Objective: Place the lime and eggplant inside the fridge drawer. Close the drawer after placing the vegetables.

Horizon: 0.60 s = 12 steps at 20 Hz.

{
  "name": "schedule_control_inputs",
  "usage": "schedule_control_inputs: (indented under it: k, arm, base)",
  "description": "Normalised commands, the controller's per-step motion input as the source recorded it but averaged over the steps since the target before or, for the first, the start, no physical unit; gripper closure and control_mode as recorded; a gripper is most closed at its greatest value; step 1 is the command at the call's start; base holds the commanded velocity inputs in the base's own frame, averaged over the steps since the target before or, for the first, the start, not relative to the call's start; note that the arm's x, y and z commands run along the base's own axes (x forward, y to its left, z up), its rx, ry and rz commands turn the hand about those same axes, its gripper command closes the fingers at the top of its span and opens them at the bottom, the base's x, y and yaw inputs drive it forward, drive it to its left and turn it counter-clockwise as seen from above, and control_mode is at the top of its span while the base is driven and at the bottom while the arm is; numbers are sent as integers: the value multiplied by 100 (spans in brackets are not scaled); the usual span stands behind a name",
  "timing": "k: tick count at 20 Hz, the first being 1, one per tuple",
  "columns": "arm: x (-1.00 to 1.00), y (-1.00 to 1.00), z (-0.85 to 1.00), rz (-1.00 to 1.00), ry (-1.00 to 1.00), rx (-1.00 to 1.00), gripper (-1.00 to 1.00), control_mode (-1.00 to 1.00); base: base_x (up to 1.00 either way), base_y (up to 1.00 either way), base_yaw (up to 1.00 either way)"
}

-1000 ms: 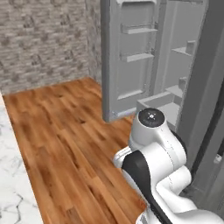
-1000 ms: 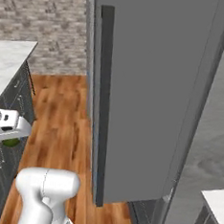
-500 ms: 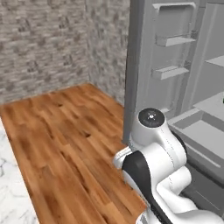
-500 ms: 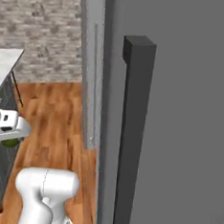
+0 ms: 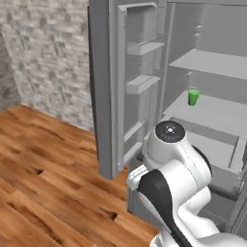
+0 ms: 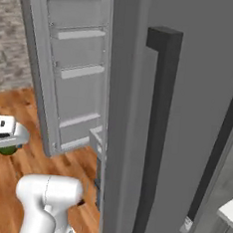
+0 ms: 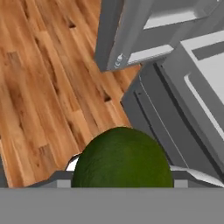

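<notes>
My pincer [image 7: 122, 186] holds the lime [image 7: 121, 158] — the dark green ball sits between my two fingertips at six o'clock in the hand view, the jaws about half apart and pressed to its sides. The lime is round, so it has no long axis to speak of and points no particular way. In the right base view I see the same lime [image 6: 6, 150] as a dark green sliver under my white hand at nine o'clock, above the wooden floor [image 6: 35, 151].

Beyond the lime in the hand view the wooden floor [image 7: 48, 83] spreads toward ten o'clock, and grey fridge parts run from twelve to four o'clock: the lower edge of the open fridge door [image 7: 131, 39] at twelve, and below it a pale box-shaped piece at three o'clock that I take to be the fridge drawer [image 7: 197, 83], though the angle is too steep to be sure.

In the left base view the fridge stands open — its door [image 5: 103, 87] at eleven o'clock, the shelves to the right, and a bright green cup [image 5: 193, 97] upright on the middle shelf [image 5: 217, 113] at two o'clock.
</notes>
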Motion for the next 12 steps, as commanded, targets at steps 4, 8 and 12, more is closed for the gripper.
schedule_control_inputs:
  k: [4,8,12]
  arm:
    - [0,0,0,0,0,0,100,100]
    - [0,0,0,0,0,0,100,100]
    - [0,0,0,0,0,0,100,100]
  base:
    - [72,19,-61]
    - [60,12,-57]
    - [39,1,-50]
